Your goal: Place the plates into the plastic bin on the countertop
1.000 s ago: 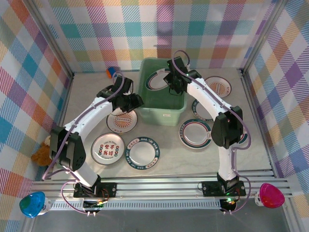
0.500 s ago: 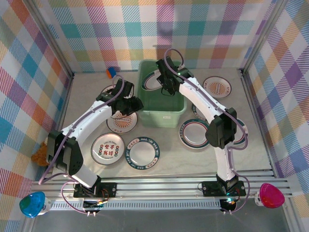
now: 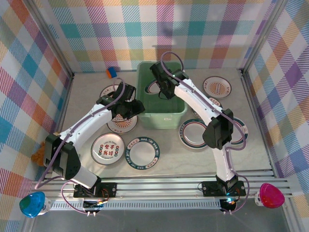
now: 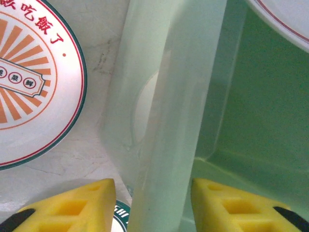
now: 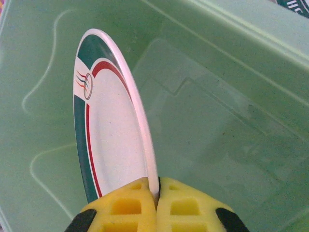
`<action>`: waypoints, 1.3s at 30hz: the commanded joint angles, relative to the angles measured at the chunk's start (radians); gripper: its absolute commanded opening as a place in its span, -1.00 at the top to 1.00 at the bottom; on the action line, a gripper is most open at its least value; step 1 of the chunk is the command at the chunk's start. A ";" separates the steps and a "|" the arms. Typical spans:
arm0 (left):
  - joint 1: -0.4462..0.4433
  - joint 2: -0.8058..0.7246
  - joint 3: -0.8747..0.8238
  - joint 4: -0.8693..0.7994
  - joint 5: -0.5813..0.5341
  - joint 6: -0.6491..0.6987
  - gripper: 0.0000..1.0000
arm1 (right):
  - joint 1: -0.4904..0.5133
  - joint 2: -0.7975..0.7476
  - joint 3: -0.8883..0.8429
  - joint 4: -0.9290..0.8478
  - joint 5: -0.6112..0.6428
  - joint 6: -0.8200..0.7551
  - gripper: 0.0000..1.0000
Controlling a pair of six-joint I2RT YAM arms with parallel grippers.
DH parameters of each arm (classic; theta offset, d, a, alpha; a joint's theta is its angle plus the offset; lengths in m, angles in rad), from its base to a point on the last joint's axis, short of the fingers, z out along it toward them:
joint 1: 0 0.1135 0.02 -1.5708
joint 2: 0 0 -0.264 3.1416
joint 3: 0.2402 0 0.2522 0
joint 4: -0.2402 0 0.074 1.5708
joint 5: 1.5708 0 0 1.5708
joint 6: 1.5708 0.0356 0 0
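1. The right gripper (image 3: 163, 88) (image 5: 157, 193) hangs over the pale mint-green rectangular plastic bin (image 3: 166, 117), its yellow fingertips pressed together on the rim of a round white plate with a teal and red band (image 5: 113, 135).
2. That plate stands on edge, nearly upright, inside the bin and towards its left wall. Whether its far edge touches the bin's floor is hard to tell from the wrist view.
3. The left gripper (image 3: 135, 107) (image 4: 154, 193) sits at the bin's left wall with its jaws spread, one yellow finger inside the bin and one outside. A strip of the beige stone-look countertop (image 3: 169, 166) shows between the outer finger and the wall.
4. Just left of the bin, a round white plate with an orange sunburst print (image 3: 120, 123) (image 4: 29, 82) lies flat on the countertop, near the wall but apart from it.
5. In front of the bin lie a white plate with red characters (image 3: 107, 148) and a white plate with a dark teal rim (image 3: 143, 153), side by side.
6. Right of the bin lie another teal-rimmed plate (image 3: 195, 134) and, further back, a plate with a red print (image 3: 217, 87)
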 commanded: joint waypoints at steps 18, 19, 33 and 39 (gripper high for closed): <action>0.185 0.034 0.235 -0.090 0.059 0.375 -0.45 | 0.047 0.215 0.213 -0.135 0.060 0.285 1.00; 0.186 0.045 0.234 -0.088 0.090 0.384 -0.44 | 0.046 0.222 0.214 -0.131 0.062 0.288 1.00; 0.184 -0.020 0.054 0.044 0.203 0.389 -0.46 | 0.046 0.286 0.193 -0.098 0.032 0.321 1.00; 0.168 0.034 0.042 0.028 0.204 0.377 -0.46 | 0.047 0.303 0.174 -0.080 0.024 0.341 1.00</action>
